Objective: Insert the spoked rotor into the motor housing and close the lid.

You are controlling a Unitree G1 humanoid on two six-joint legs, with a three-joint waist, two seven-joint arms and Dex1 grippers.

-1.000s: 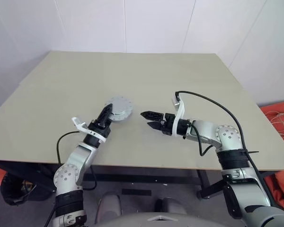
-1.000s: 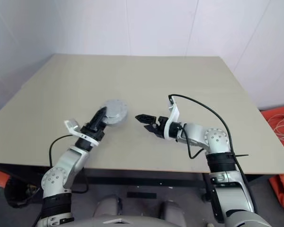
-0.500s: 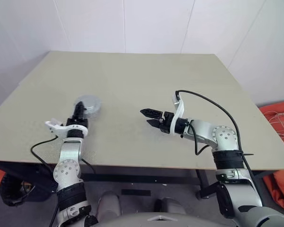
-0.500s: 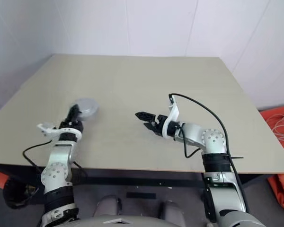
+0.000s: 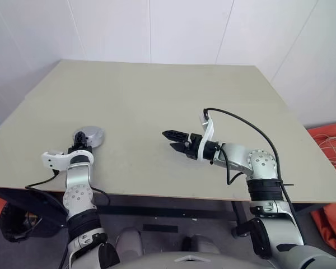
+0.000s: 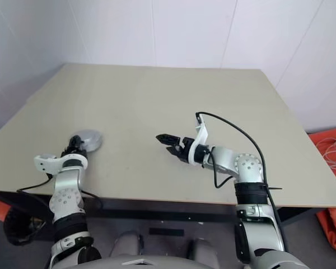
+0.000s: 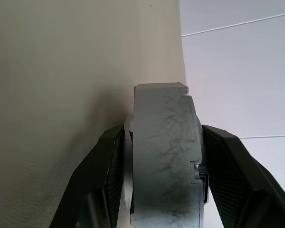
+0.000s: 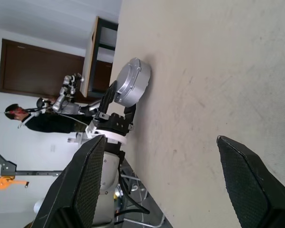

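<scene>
You are holding the motor housing [image 5: 88, 136] in the left claw [image 5: 79, 143], near the table's [image 5: 157, 95] left front edge. The left wrist view is showing both black fingers [image 7: 107, 166] clenched against the two flat faces of the grey round body [image 7: 164, 156], so the claw is grasping the housing edge-on. From the right wrist view the unit [image 8: 130, 81] is appearing as one closed disc with its lid [image 8: 126, 83] down; no copper windings and no loose spoked rotor are showing on the table, so the rotor is probably already seated and the lid shut, though the inside is hidden and this cannot be confirmed.

The right claw [image 5: 176, 141] is hanging released above the middle of the table, its jaws standing wide with nothing between them, well apart from the housing.

Judged step: the closing stage, or moving the assembled unit aside. The next move is calling for a gentle set-down: lower the housing until it is lying flat on the table, keep it back from the near edge, then release the fingers without dragging the lid open.

Surroundings: the right arm's black cable [image 5: 252, 126] is looping above the table. Beyond the table, a person [image 8: 23, 116] is standing well away.
</scene>
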